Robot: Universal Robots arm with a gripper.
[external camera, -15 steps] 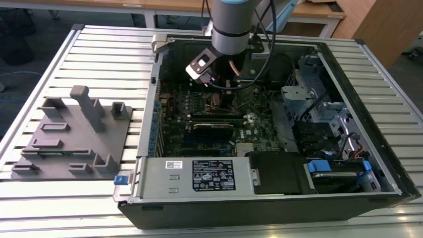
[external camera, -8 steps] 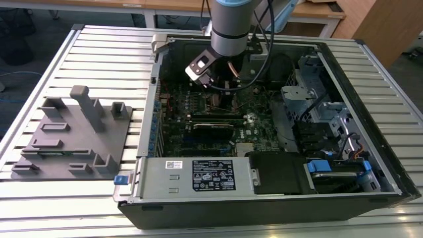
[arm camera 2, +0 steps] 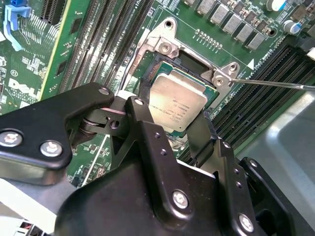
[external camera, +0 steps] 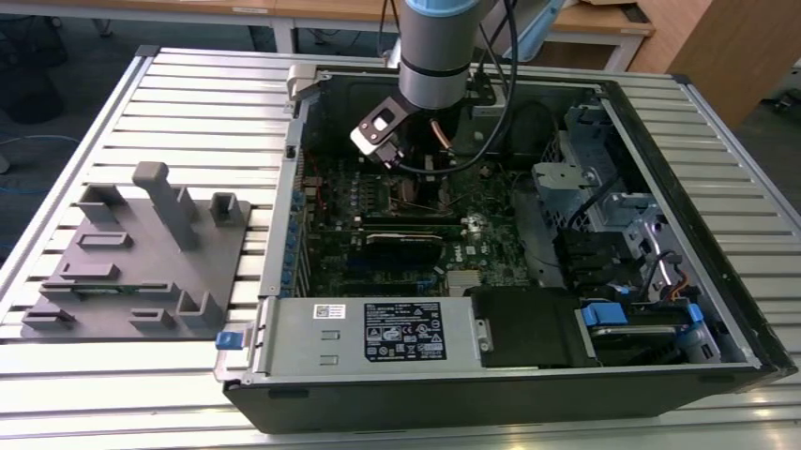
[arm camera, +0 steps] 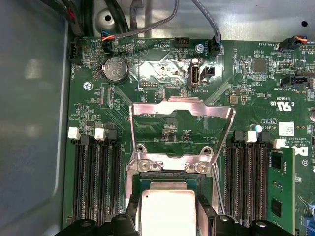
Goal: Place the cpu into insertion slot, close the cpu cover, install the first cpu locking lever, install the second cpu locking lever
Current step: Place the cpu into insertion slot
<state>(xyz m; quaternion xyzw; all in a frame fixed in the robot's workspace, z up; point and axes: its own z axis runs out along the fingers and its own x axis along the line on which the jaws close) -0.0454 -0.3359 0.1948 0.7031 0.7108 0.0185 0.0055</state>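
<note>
The cpu (arm camera 2: 178, 101), a flat square chip with a dull silver top, sits between my gripper's (arm camera 2: 172, 118) black fingers (arm camera 2: 140, 115), low over or in the insertion slot (arm camera 2: 193, 60). The fingers press against two opposite edges of the chip, so the gripper is shut on it. The first wrist view has the cpu (arm camera: 168, 209) just behind the gripper (arm camera: 168, 221), with the slot's rim (arm camera: 170, 166) beyond it. The cpu cover (arm camera: 182, 106), a silvery frame, is swung open away from the slot. A thin wire locking lever (arm camera 2: 275, 84) sticks out sideways. In the exterior view the gripper (external camera: 419, 173) reaches down into the computer case.
Black memory slots (arm camera: 96, 182) flank the socket, one with a green module (arm camera: 281, 189). A coin battery (arm camera: 115, 69) and cables (arm camera: 147, 27) lie beyond the cover. The case wall (external camera: 651, 159) and power supply (external camera: 375, 330) ring the board. A grey fixture block (external camera: 138, 253) stands on the exterior view's left.
</note>
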